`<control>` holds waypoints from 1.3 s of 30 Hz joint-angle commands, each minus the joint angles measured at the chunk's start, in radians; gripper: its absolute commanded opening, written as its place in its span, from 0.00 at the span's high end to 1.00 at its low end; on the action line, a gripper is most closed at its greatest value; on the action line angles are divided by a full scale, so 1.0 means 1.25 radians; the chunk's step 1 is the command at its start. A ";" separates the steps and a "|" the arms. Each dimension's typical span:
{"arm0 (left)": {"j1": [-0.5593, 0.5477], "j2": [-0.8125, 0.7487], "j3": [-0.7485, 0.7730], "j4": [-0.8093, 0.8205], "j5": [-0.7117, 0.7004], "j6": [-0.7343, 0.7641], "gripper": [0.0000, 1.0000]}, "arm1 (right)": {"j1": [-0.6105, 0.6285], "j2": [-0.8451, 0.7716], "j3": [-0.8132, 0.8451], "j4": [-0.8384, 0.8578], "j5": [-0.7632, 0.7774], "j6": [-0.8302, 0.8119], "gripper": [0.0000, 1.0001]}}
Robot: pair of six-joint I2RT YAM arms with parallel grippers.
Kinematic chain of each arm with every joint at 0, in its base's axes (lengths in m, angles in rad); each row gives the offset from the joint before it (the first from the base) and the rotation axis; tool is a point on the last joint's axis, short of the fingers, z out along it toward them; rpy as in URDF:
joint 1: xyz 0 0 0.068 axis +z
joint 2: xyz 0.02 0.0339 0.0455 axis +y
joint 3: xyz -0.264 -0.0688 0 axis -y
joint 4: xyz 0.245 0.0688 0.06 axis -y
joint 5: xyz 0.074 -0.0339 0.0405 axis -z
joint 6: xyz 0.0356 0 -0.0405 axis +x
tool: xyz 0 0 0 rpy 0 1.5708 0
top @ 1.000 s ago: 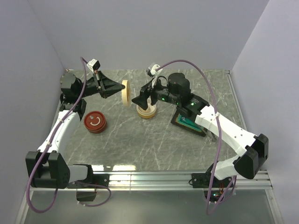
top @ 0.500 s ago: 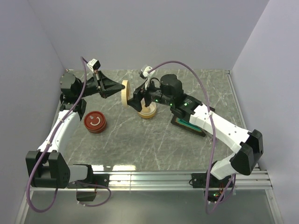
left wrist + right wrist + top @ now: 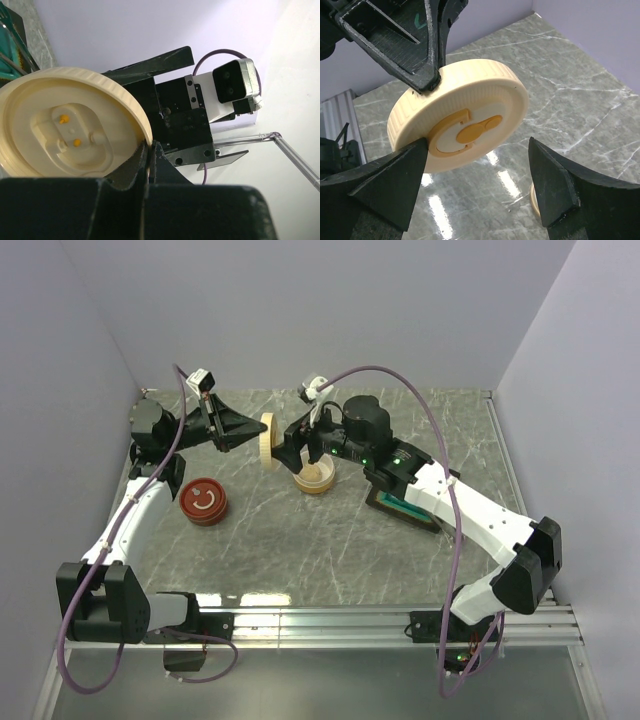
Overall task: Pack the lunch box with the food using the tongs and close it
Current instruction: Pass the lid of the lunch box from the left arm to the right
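Lunch box lid (image 3: pixel 267 439) up on edge above desk (image 3: pixel 330 540), rim pinched by left fingers (image 3: pixel 420 65); right fingers (image 3: pixel 555 185) spread wide either side. Likely light, rigid, slick; safest gripped across ribbed rim. Base (image 3: pixel 316 478) on desk below

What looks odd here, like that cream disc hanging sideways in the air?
The cream lid is off the table and stands on edge in mid-air, its rim pinched in the shut jaws of the left gripper. The right gripper hangs close to it with open jaws. Nothing looks spilled or broken.
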 commanded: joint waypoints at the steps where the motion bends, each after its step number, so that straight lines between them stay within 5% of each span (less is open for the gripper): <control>1: -0.007 -0.021 0.007 0.029 0.010 -0.008 0.99 | 0.009 0.003 0.039 0.046 0.057 -0.008 0.13; 23: -0.007 -0.024 0.001 0.015 0.011 0.006 0.99 | 0.015 -0.029 0.003 0.050 0.371 -0.073 0.29; 27: -0.007 -0.022 0.001 0.024 0.011 0.005 0.99 | -0.009 -0.038 -0.011 0.047 0.279 -0.066 0.32; 39: -0.007 -0.003 -0.005 0.112 0.036 -0.038 1.00 | -0.289 -0.122 -0.079 0.149 -0.465 0.080 0.27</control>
